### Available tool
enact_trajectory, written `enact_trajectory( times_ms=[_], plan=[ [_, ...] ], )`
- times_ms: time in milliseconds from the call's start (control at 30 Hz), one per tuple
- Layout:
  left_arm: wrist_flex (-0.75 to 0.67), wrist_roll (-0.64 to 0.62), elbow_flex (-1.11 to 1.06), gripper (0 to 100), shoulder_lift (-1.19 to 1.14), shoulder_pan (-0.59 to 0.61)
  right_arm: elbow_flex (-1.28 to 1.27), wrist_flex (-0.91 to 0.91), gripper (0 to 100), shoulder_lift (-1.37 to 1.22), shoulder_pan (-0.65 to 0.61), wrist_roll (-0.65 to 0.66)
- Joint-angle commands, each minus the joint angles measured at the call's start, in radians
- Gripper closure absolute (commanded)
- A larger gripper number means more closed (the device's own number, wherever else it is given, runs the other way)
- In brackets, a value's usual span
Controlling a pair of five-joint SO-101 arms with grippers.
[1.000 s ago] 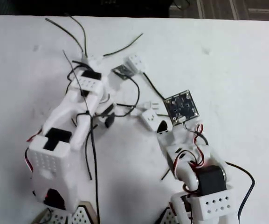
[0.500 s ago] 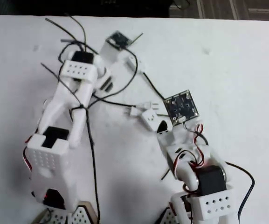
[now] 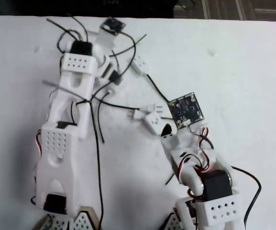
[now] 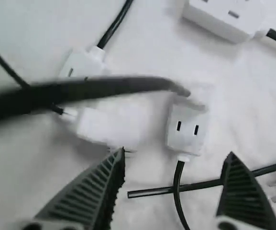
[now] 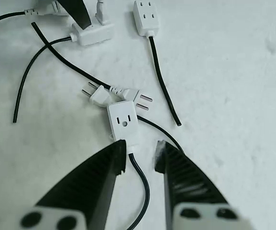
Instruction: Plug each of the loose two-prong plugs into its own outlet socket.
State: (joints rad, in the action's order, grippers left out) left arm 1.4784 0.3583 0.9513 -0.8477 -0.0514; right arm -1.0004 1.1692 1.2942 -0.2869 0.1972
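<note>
plugs: first plug and second plug lie unplugged on the table. they touch each other just past the far end of the middle socket, with their prongs splayed to opposite sides.
middle socket: flat on the table, slots up. its cord trails back between the right tool's jaws.
right tool: right tool has its jaws a little apart. they straddle the cord just behind the middle socket and pinch nothing. it looks parked there so a small closing move could pin that socket while a plug is pushed in.
far socket: far socket sits well beyond the middle socket, slots up and free. its cord runs back toward the middle socket.
left tool: left tool is spread wide and holds nothing. it hangs over a small socket, well apart from the middle socket and on the far side of the plugs.
cord: a black cord crosses in front of the left tool, above the small socket.
step, as a judgement: one plug is already seated in the small socket and each arm seems to be lining up on a socket. neither tool is on a plug.
risk, as a judgement: the tangled cords near the middle socket could drag a plug or socket when either is lifted.
</note>
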Motion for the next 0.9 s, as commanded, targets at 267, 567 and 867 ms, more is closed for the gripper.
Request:
enact_trajectory(
  times_ms=[267, 567, 867],
  plan=[
    [0.313, -0.046, 0.416, 72, 0.005, 0.01, 0.008, -0.021, 89.3, 0.008, 0.027, -0.003],
    [0.313, -0.181, 0.161, 76, 0.185, -0.008, 0.009, -0.041, 89.2, 0.001, 0.059, 0.0],
    [0.307, -0.193, -0.247, 76, 0.567, -0.051, 0.008, -0.038, 89.0, -0.002, 0.059, 0.026]
  ],
)
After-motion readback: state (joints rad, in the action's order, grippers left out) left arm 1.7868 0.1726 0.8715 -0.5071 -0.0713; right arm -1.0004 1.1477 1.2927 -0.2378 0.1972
